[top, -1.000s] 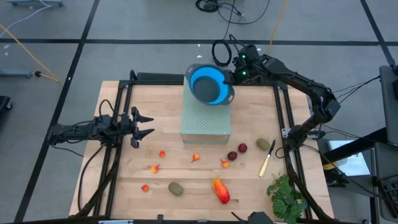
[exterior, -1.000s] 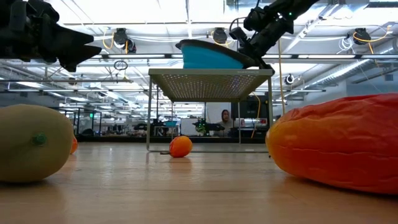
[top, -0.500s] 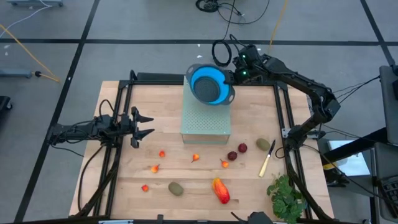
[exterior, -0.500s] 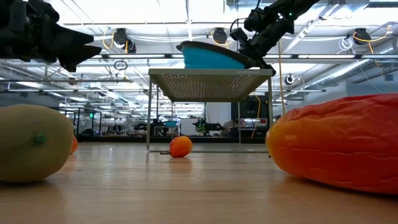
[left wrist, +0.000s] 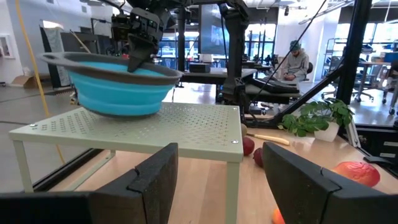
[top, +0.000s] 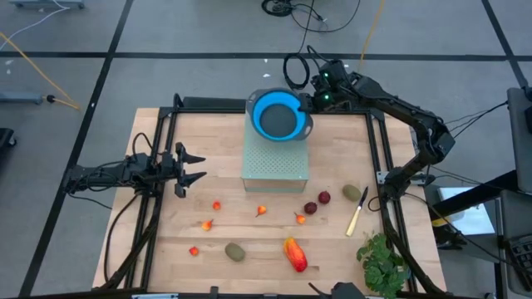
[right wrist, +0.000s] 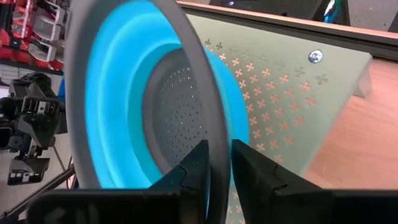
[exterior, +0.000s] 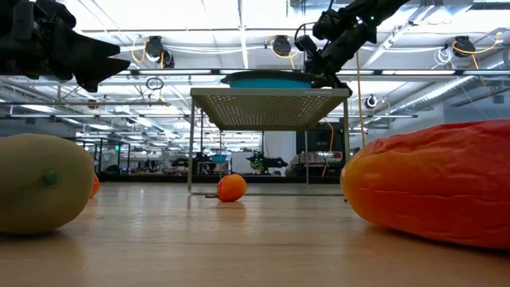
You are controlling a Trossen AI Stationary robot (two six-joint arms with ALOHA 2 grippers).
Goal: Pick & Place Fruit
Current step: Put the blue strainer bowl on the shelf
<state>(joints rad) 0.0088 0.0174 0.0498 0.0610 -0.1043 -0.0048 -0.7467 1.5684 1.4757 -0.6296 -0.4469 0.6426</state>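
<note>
Overhead, unlabelled blue colander (top: 279,116), right pincer (top: 309,101) at rim

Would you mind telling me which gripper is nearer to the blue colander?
The right gripper: its fingers straddle the blue colander rim on the perforated stand. The left gripper hovers off the stand's left side, away from it.

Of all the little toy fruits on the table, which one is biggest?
The orange-red oblong fruit near the table's front edge, just right of the brownish-green oval. It is clearly longer than the tiny orange pieces and the dark red balls.
</note>
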